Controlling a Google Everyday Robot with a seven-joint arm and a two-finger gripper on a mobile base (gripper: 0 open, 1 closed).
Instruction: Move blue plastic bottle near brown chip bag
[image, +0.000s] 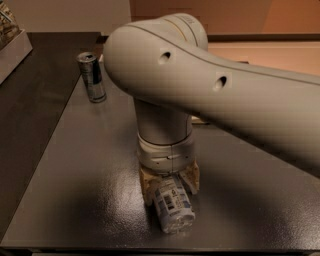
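The blue plastic bottle (173, 204) lies on its side on the dark table (75, 175) near the front edge, its blue-and-white label up. My gripper (170, 189) points straight down over it, with a tan finger (147, 186) on each side, closing but not yet shut on the bottle. The big grey arm (210, 85) crosses the middle of the view. The brown chip bag is almost wholly hidden behind the arm; only a pale sliver (200, 120) shows to the right of the wrist.
A slim blue-silver can (91, 77) stands upright at the back left of the table. A pale box (10, 47) sits on the darker surface at the far left. The table's front edge runs just below the bottle.
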